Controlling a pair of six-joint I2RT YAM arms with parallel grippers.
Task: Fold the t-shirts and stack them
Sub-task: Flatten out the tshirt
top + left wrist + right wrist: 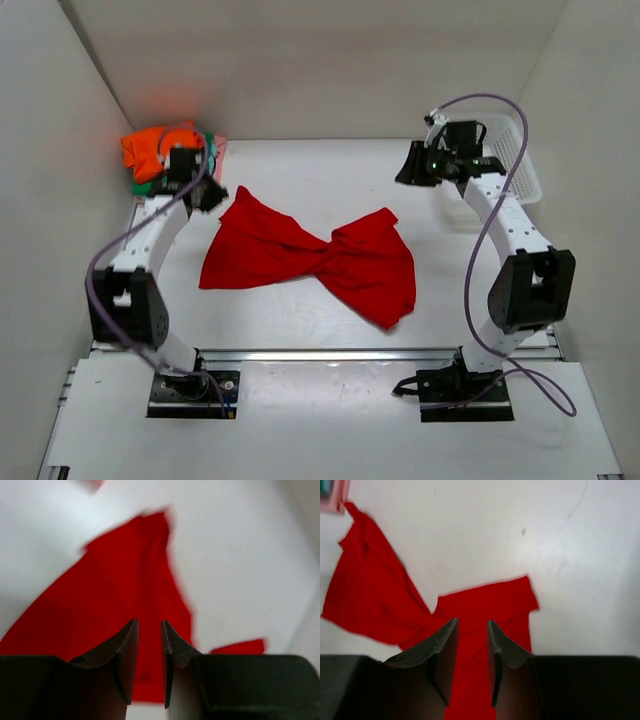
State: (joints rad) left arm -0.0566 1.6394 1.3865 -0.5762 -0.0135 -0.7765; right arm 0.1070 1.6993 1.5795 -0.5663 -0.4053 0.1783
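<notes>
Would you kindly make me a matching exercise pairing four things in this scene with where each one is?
Things:
1. red t-shirt
2. orange t-shirt
3. white basket
4. left gripper

Places:
A. far left corner
B. far right side
C. middle of the table
D. by the red shirt's far tip

Pairs: 1-C, 2-A, 3-B, 4-D

No legible text, labels or numbers anywhere.
</notes>
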